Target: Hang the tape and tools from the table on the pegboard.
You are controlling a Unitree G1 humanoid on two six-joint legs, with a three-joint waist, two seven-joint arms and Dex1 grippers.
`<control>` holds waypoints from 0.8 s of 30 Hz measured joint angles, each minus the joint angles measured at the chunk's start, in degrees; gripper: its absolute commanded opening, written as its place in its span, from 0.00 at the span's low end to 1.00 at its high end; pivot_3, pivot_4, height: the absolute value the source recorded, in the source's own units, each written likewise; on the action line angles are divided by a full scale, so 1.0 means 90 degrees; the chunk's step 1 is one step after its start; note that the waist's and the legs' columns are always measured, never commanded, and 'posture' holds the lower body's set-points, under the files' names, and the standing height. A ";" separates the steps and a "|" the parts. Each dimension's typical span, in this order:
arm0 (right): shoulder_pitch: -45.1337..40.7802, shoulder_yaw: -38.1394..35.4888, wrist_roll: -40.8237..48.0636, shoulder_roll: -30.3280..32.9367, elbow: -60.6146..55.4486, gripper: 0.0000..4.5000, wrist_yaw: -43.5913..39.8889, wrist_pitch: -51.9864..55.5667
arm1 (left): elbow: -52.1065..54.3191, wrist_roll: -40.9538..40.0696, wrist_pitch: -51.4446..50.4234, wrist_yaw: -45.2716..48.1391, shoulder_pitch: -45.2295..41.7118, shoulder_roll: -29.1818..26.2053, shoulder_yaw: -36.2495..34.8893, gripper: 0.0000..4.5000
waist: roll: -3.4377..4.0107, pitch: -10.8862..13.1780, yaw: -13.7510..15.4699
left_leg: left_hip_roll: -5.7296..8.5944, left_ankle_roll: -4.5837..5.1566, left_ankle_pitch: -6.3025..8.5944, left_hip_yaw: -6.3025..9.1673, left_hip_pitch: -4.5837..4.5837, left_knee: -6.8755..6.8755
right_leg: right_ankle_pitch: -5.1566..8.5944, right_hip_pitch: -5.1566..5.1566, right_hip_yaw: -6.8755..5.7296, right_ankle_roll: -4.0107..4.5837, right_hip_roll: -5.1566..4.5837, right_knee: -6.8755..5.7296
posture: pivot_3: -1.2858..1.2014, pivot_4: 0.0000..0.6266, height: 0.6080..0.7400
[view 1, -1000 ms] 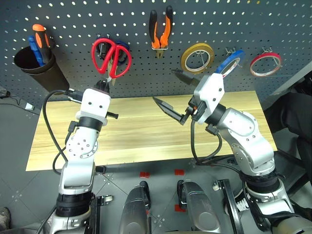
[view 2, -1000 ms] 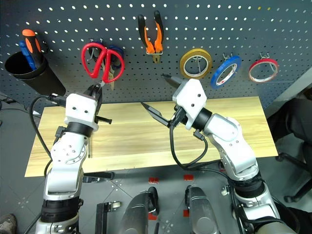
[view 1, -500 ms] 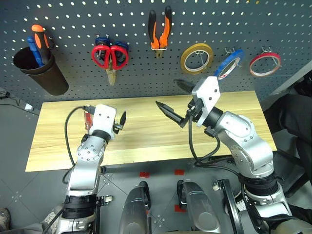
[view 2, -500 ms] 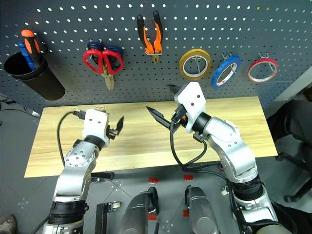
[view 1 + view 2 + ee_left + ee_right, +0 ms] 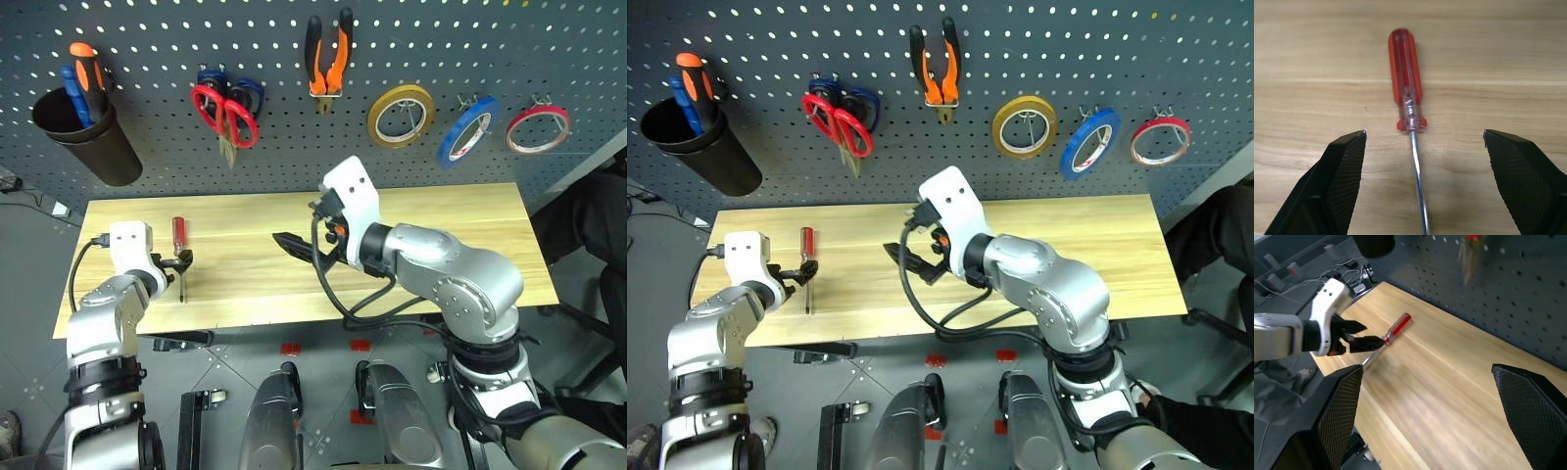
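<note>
Screwdriver (image 5: 1406, 81) pickup at risk of a slip.
Lying flat on the table (image 5: 470, 235), its thin shaft sits between the left gripper (image 5: 1422, 183)'s spread jaws; closing there could roll it. Right gripper (image 5: 294, 247), jaws spread, hovers empty nearby.

Silver-grey arms, white wrist housings, black fingers

Each arm is built of rounded silver-grey segments joined by black rings; small screws are seen on the joint covers. The right gripper (image 5: 284, 242) and left gripper (image 5: 182, 262) are fitted with black fingers (image 5: 1341, 178) — cross-hatched on the inner faces. Black cables are looped from each white wrist block.
</note>
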State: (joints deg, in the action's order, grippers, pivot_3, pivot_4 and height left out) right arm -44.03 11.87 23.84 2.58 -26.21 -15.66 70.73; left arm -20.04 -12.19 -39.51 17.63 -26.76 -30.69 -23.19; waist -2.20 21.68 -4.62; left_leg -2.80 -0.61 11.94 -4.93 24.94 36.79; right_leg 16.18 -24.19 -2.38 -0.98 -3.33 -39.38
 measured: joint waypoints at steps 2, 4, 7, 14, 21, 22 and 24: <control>-0.0142 0.0033 -0.0001 -0.0223 0.0184 1.00 0.0057 0.0000 | -0.0807 -0.0096 0.0079 0.0080 -0.0500 -0.0099 -0.0083 0.90 | -0.0004 0.0030 -0.0009 | -0.0002 0.0000 0.0000 -0.0003 0.0000 -0.0004 | 0.0000 -0.0004 0.0000 0.0000 0.0001 0.0003 | 0.45 0.73 1.00; -0.0293 0.0065 0.0006 -0.0385 0.0304 1.00 0.0088 0.0000 | -0.1620 -0.0108 0.0315 0.0186 -0.0939 -0.0241 -0.0080 0.90 | -0.0013 0.0071 -0.0013 | -0.0001 0.0000 0.0000 -0.0007 0.0001 -0.0007 | 0.0001 -0.0004 0.0001 0.0000 0.0000 0.0009 | 0.44 0.75 1.00; -0.0316 0.0061 0.0008 -0.0415 0.0365 1.00 0.0102 0.0032 | -0.2401 -0.0052 0.0598 0.0265 -0.1292 -0.0388 0.0050 0.90 | -0.0016 0.0117 -0.0023 | -0.0002 -0.0001 0.0000 -0.0016 0.0001 -0.0023 | 0.0000 -0.0008 0.0002 0.0001 -0.0001 0.0032 | 0.44 0.77 1.00; -0.0319 0.0067 0.0007 -0.0398 0.0439 1.00 0.0108 0.0199 | -0.3498 0.0281 0.1016 0.0464 -0.1878 -0.0615 0.0589 0.69 | -0.0017 0.0188 -0.0028 | 0.0000 -0.0003 -0.0002 -0.0040 0.0000 -0.0065 | 0.0007 -0.0024 0.0008 0.0004 -0.0012 0.0043 | 0.44 0.77 1.00; -0.0327 0.0190 -0.0041 -0.0041 0.0440 1.00 -0.0051 -0.0132 | -0.2756 0.0379 0.1159 0.1128 -0.1229 -0.0757 0.1009 0.25 | -0.0017 0.0189 -0.0036 | 0.0002 -0.0005 -0.0003 -0.0045 -0.0001 -0.0071 | 0.0009 -0.0025 0.0009 0.0002 -0.0017 0.0045 | 0.45 0.70 1.00; -0.0323 0.0294 -0.0087 0.0082 0.0434 1.00 -0.0118 -0.0339 | -0.2544 0.0375 0.1179 0.1219 -0.1061 -0.0788 0.1033 0.19 | -0.0018 0.0189 -0.0039 | 0.0002 -0.0005 -0.0003 -0.0045 -0.0001 -0.0072 | 0.0009 -0.0026 0.0010 0.0002 -0.0016 0.0047 | 0.45 0.68 1.00; -0.0209 0.0467 -0.0237 0.0352 0.0372 1.00 -0.0344 -0.0926 | -0.2015 0.0366 0.1227 0.1413 -0.0589 -0.0864 0.1063 0.18 | -0.0020 0.0187 -0.0044 | 0.0002 -0.0006 -0.0002 -0.0045 -0.0001 -0.0077 | 0.0009 -0.0026 0.0010 0.0001 -0.0016 0.0049 | 0.45 0.66 1.00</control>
State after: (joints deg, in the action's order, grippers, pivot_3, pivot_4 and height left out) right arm -45.92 16.07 21.70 5.75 -22.87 -18.76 62.40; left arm -38.18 -8.90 -28.48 30.35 -32.07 -38.47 -13.62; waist -2.38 23.37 -5.02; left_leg -2.78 -0.66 11.92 -5.34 24.93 36.09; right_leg 16.26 -24.42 -2.29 -0.97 -3.48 -38.94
